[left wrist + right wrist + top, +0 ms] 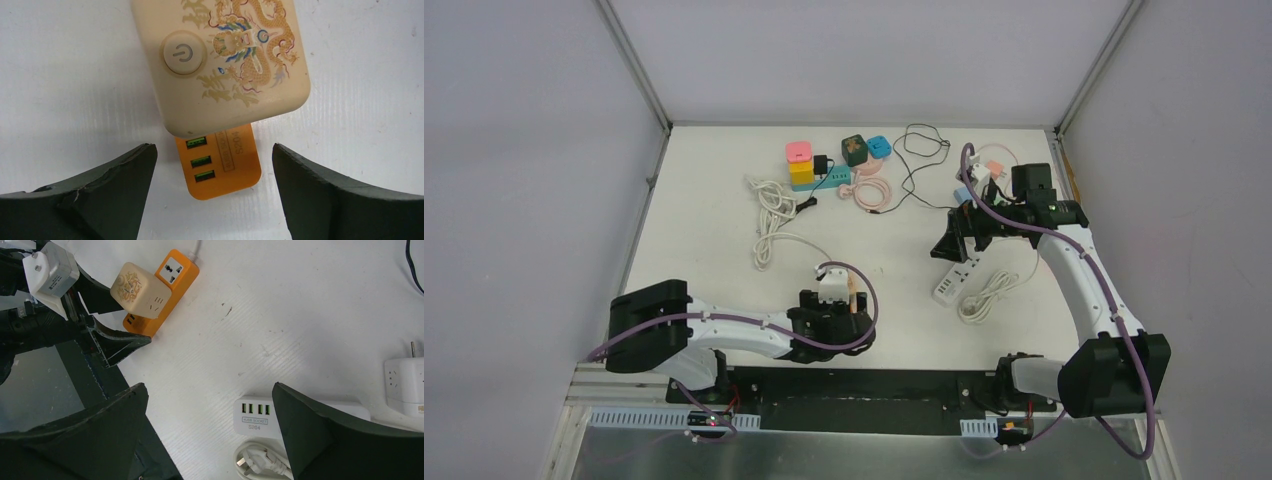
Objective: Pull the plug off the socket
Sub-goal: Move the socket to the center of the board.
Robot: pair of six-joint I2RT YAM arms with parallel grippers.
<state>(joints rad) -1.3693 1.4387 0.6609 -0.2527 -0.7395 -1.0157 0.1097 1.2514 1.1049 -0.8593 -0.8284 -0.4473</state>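
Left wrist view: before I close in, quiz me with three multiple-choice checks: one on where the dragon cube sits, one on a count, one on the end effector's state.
1. The cream dragon cube sits:
A) on top of the orange strip
B) lying beside it
C) lifted clear of it

2. Green USB ports showing on the strip's end:
A) two
B) three
C) five

3. The left end effector is:
A) shut on the cube
B) shut on nothing
C) open, a finger on either side of the strip's end

Answers:
1 A, the cube covers the strip, with only its end poking out.
2 B, three green slots lie in a row.
3 C, both fingers stand apart from the strip.
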